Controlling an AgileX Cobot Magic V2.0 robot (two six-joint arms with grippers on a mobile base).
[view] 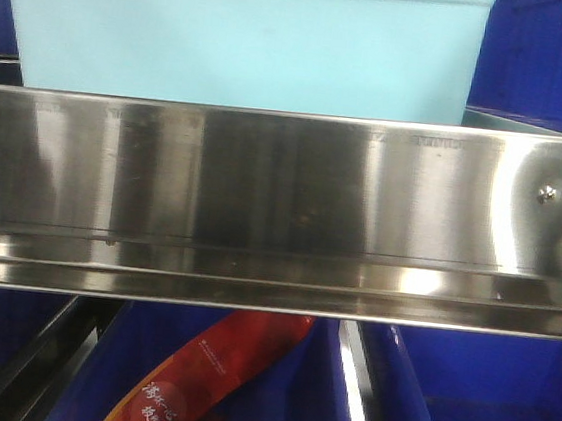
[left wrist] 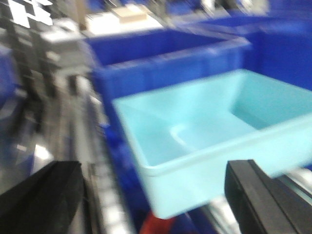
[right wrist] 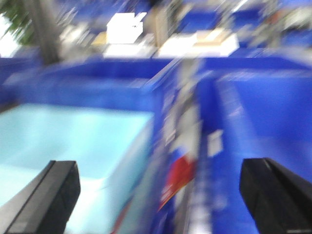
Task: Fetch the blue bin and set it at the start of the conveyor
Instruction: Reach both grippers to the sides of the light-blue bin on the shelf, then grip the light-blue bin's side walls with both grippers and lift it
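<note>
Blue bin (view: 239, 40) (a light turquoise tub with smooth walls) sits on the upper shelf, just behind the shiny stainless-steel shelf rail (view: 282, 201), which hides its base in the front-facing view. Dark blue storage bins (view: 482, 403) fill the level below the rail, and one of them holds a red packet (view: 213, 374) with printed lettering.

In the left wrist view the blue bin is seen from above at an angle, its near corner towards the camera and its inside bare. The left end effector (left wrist: 153, 170) hangs spread wide, one dark finger (left wrist: 44, 200) low on the left and the other low on the right, with the bin's near wall between them; neither finger touches the tub. Another dark blue bin (left wrist: 165, 58) stands right behind it.

The right wrist view is badly blurred. The right end effector (right wrist: 158, 165) also gapes wide and holds nothing (its fingers frame the picture's lower corners). The turquoise tub lies to the left, a dark blue bin (right wrist: 273, 122) to the right.
</note>
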